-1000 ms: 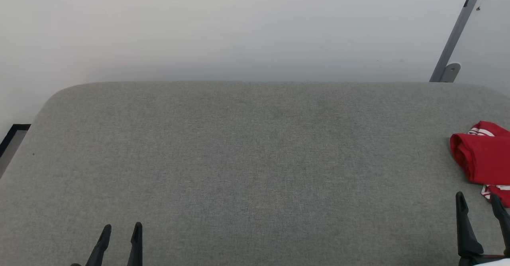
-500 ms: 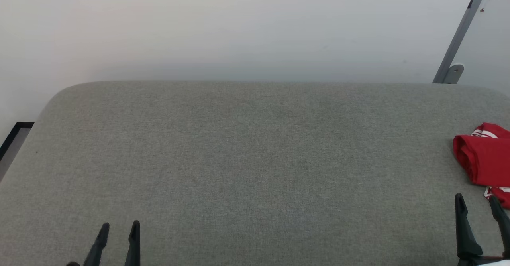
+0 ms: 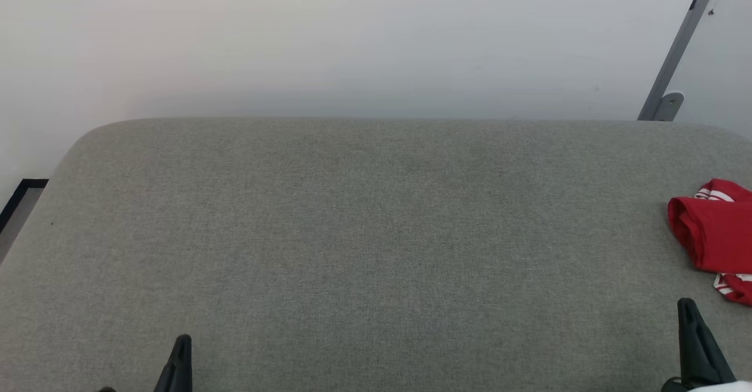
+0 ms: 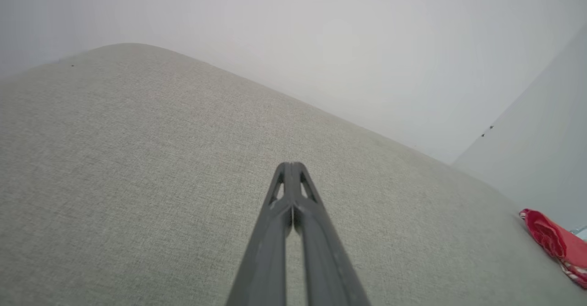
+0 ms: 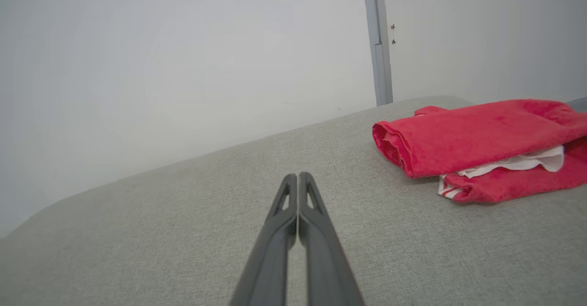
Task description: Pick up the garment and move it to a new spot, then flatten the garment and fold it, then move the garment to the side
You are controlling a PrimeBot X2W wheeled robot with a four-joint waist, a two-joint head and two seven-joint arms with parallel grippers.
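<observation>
Grey fabric-covered pad (image 3: 376, 233) against a plain pale wall (image 3: 352, 39), with a grey metal post (image 3: 675, 51) at the far right corner and a dark floor strip (image 3: 20, 201) off the pad's left end. Left gripper (image 3: 182, 348) sits at the near edge, fingers pressed together with nothing between them. Right gripper (image 3: 687, 315) is the same, fingers flat against each other and empty. The garment (image 3: 711, 233) lies on the pad beyond the right fingertips and a bit to their right, apart from them and well away to the right of the left fingers. In the head view the frame edge cuts it, so it reads as a red lump with a bit of red-and-white trim. The right wrist view gives more: it is folded over, with a rolled fold edge facing the fingers, a white layer sandwiched between the red ones, and striped trim at the bottom corner nearest the fingertips; its right end is cut off there. In the left wrist view it is a thin red strip at the right edge, far off the fingertips, detail too small to read. Any chest print is folded out of sight. Both gripper bodies are cropped by the head view's bottom edge.
</observation>
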